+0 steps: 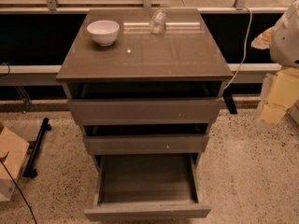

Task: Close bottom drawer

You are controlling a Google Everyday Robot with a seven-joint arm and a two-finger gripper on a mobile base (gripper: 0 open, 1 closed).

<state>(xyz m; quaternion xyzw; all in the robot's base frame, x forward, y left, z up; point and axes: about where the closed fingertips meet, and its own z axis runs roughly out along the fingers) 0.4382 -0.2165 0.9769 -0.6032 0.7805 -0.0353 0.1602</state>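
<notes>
The bottom drawer (147,210) of the grey-brown cabinet (145,55) is pulled far out, and its plank floor (147,178) lies open to view. Its plain front is near the lower edge of the view. The middle drawer (145,143), with a small white dot on its front, stands slightly out. The top drawer (144,110) also stands slightly out. My gripper (279,94) shows as a pale yellowish shape at the right edge, under a white arm part (286,36). It is right of the cabinet and well above and away from the bottom drawer.
A white bowl (103,31) and a clear crumpled object (158,21) sit on the cabinet top. A white cable (243,50) hangs at the right. A cardboard box (9,160) and a black stand (36,146) lie on the speckled floor at left.
</notes>
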